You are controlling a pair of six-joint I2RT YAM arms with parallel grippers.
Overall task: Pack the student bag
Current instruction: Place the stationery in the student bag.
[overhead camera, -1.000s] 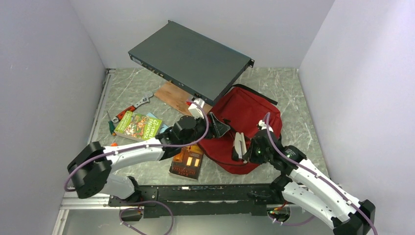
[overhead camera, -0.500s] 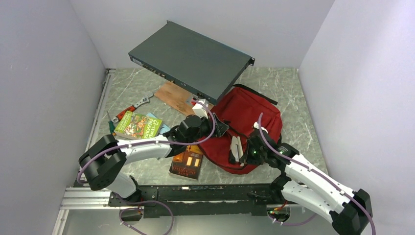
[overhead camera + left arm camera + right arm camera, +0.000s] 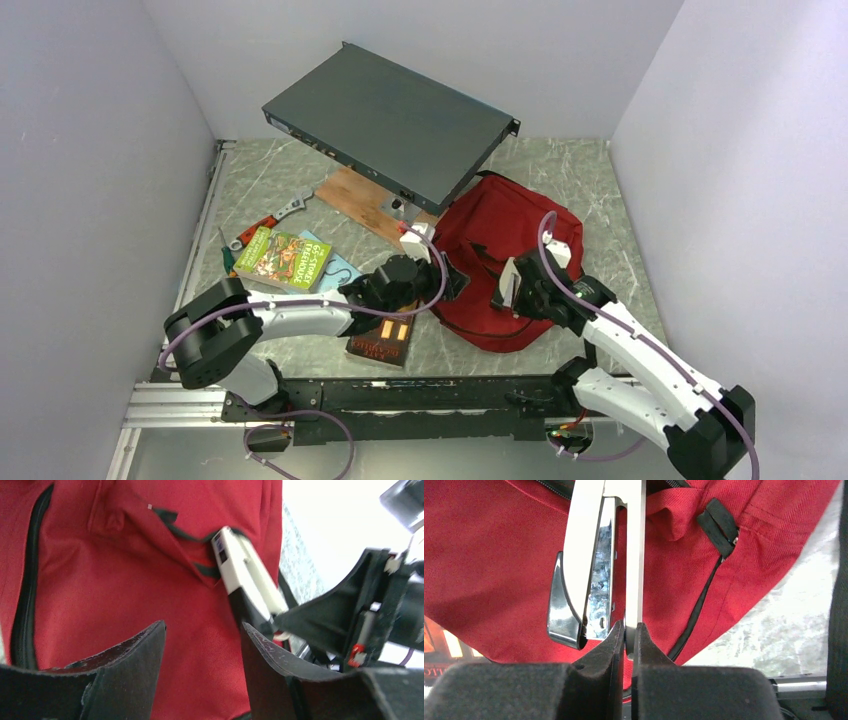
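The student bag is a red backpack lying at the centre right of the table. My left gripper is at the bag's left edge. In the left wrist view its black fingers stand apart and open, with red bag fabric filling the gap behind them. My right gripper hovers over the bag's near part, shut on a white and chrome stapler. In the right wrist view the jaws pinch the stapler's thin white plate above the red cloth. The stapler's tip points at a fold with a black zipper edge.
A flat dark grey metal box sits tilted at the back, over a wooden board. A green book and small hand tools lie at the left. A dark book lies under my left arm. Walls close in on both sides.
My right gripper has carried the stapler up and to the right, further over the bag. My left gripper has sunk lower at the bag's left edge, and its jaws have narrowed a little.
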